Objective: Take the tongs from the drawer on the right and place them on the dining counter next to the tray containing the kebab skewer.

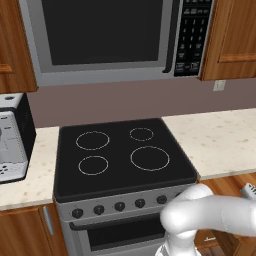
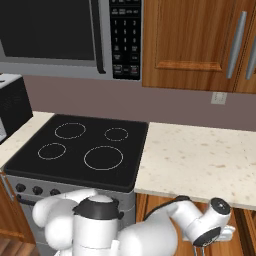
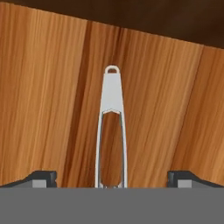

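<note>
The tongs (image 3: 112, 127) lie flat on the brown wooden floor of the drawer (image 3: 48, 109), slim and light grey. Their looped joint end points to the top of the hand view and the two arms run down toward me. My gripper (image 3: 112, 178) hangs right over them, open. One dark fingertip (image 3: 43, 177) stands well off to each side of the arms, touching nothing. In the right base view my hand (image 2: 215, 227) reaches down below the front edge of the beige counter (image 2: 200, 160). The dining counter and the tray are out of view.
A black stove (image 1: 122, 152) with several knobs sits left of the beige counter, under a microwave (image 1: 110, 35). A white appliance (image 1: 12, 137) stands at the far left. Wooden wall cabinets (image 2: 200, 40) hang above the counter. My white arm (image 1: 210, 215) crosses the stove's front.
</note>
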Motion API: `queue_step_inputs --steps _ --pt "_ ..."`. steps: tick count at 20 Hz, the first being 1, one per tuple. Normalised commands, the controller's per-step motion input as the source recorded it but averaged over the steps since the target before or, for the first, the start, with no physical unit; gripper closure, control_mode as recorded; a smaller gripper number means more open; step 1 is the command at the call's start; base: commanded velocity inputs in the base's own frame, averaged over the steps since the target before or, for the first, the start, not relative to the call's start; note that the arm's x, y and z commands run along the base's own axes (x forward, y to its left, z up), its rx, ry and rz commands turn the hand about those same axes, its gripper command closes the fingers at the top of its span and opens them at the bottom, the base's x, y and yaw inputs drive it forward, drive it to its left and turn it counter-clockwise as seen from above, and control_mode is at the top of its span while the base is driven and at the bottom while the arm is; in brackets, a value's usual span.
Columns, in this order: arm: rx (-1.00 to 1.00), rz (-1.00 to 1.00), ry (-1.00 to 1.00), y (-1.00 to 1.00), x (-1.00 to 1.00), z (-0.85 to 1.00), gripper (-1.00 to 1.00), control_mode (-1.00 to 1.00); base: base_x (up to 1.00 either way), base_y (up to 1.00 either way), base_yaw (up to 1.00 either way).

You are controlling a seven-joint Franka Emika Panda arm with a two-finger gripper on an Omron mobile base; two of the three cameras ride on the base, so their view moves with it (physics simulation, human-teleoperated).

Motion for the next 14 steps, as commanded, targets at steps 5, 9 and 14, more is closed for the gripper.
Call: queue_step_inputs --steps 5,9,14 --pt "0.00 0.00 0.03 0.00 0.33 -0.28 -1.00 -1.00 0.00 0.00 0.00" --pt "0.00 -0.01 0.00 0.02 0.29 -0.11 -1.00 -1.00 0.00 0.00 0.00" --pt "0.00 -0.09 0.01 0.14 0.17 -0.25 -1.00 -1.00 0.00 0.00 0.00"
